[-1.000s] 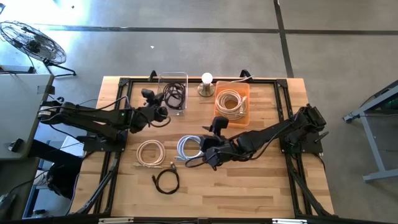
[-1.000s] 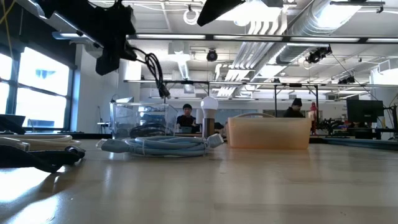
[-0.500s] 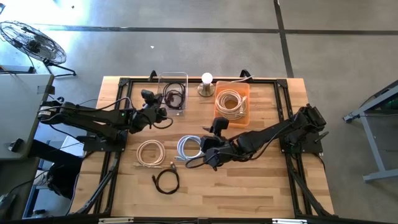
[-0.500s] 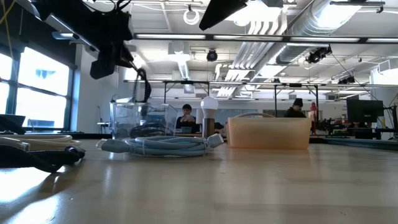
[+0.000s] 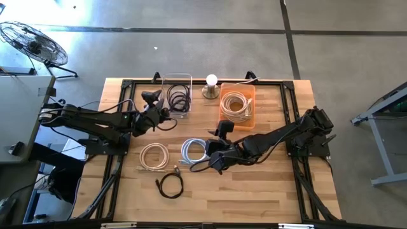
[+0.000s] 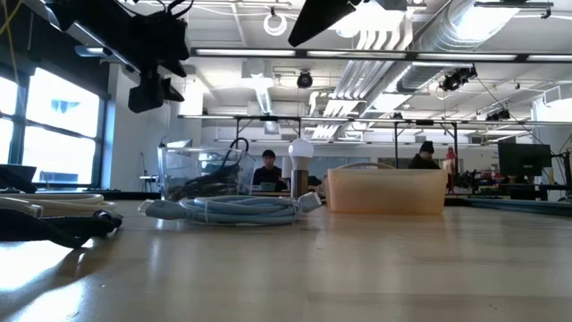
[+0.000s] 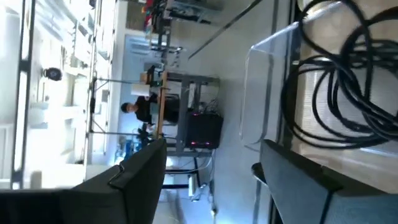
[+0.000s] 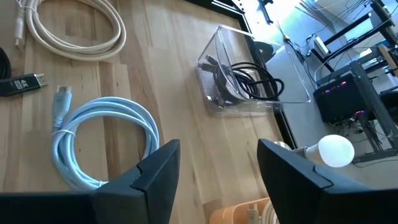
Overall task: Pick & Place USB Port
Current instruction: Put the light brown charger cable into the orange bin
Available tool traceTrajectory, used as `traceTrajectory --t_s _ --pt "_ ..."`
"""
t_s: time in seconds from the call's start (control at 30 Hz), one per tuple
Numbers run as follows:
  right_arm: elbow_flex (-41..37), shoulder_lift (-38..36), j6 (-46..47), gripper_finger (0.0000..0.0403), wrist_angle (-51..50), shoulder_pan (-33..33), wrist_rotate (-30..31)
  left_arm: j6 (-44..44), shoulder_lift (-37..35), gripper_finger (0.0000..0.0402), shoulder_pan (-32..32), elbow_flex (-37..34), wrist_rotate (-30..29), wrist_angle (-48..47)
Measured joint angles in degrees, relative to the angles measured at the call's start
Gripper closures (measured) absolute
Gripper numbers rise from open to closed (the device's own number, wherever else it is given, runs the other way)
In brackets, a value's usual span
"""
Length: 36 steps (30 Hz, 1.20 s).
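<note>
Both arms are dark, nearly black, built of slim jointed links. The left gripper (image 5: 154, 100) and right gripper (image 8: 214, 163) each end in two flat, matte black fingers.

Around the light blue cable coil (image 5: 194, 150) the table (image 5: 267, 184) is crowded: the right claw (image 5: 213, 154) hangs over its right edge, the cream coil (image 5: 154, 156) lies just to its left, and the black coil (image 5: 170, 186) sits nearer the front. The clear bin (image 5: 177, 93), lamp (image 5: 211, 86) and orange bin (image 5: 236, 105) line the back. Bare wood runs along the front right.
</note>
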Motion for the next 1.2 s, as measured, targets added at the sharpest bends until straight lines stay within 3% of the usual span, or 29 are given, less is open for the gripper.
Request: traceTrajectory --t_s 0.17,0.33,0.47,0.67,0.77,1.2 --pt "0.02 0.00 1.40 0.0196 -1.47 0.00 -0.35 1.63 -1.79 0.0149 -3.18 0.02 6.11 -3.76" --pt "0.02 0.00 3.59 0.0196 -3.63 0.00 -1.09 -3.86 -5.74 0.0149 -9.64 0.02 12.33 -11.56" --pt "0.04 0.00 4.26 0.0197 -3.80 0.00 -2.12 -15.84 -10.31 0.0150 -14.31 1.11 20.38 -22.69" --pt "0.04 0.00 4.46 0.0197 -3.54 0.00 -2.12 -39.55 -12.91 0.0150 -15.79 7.23 38.53 -46.68" --pt "0.04 0.00 4.54 0.0196 -3.48 0.00 -2.12 -43.88 -12.66 0.0150 -15.77 8.38 44.65 -53.67" --pt "0.04 0.00 4.90 0.0196 -2.51 0.00 -2.16 -52.50 -4.00 0.0150 -15.76 8.44 58.87 -55.01"
